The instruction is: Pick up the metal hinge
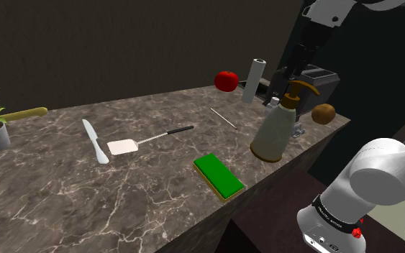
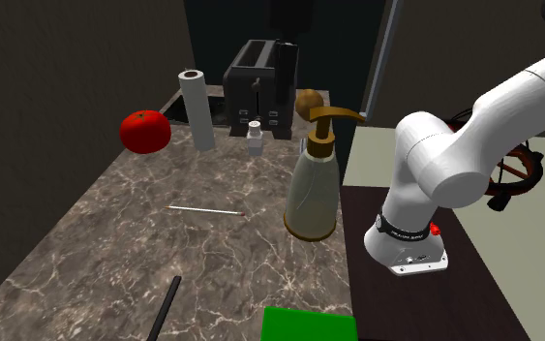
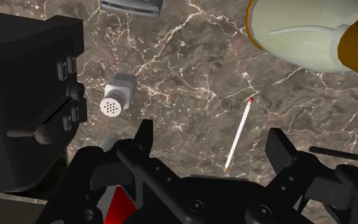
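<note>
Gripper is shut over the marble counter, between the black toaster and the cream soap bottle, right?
No: the wrist view shows the gripper open, fingers apart around nothing. It is over the marble counter between the black toaster and the cream soap bottle.

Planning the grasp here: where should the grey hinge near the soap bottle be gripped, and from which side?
Come straight down from above: the hinge lies flat on the counter, so pinching across two opposite edges looks best. The open gripper should stay clear of the soap bottle nearby.
</note>
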Robot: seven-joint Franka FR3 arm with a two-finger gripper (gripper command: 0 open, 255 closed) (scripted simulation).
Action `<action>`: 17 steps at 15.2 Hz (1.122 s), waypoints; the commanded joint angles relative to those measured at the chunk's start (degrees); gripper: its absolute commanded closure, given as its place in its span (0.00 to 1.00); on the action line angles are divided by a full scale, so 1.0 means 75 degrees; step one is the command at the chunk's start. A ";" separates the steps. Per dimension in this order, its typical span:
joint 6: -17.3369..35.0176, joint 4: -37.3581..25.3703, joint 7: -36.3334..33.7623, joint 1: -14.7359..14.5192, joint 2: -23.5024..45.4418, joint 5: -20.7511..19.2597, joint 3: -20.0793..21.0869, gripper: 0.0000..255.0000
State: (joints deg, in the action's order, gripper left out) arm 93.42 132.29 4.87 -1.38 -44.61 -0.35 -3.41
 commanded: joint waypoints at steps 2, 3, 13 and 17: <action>0.0087 0.0271 0.0208 -0.0003 -0.0140 -0.0080 -0.0102 0.00; 0.0172 0.0535 0.0416 -0.0003 -0.0275 -0.0166 -0.0209 0.00; 0.1070 0.2769 0.2588 0.0254 -0.1237 -0.1408 -0.1526 0.00; 0.1532 0.3433 0.3515 0.0508 -0.1324 -0.2099 -0.2200 0.00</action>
State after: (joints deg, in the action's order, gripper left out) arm 103.80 156.79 29.15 1.86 -54.55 -14.52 -18.36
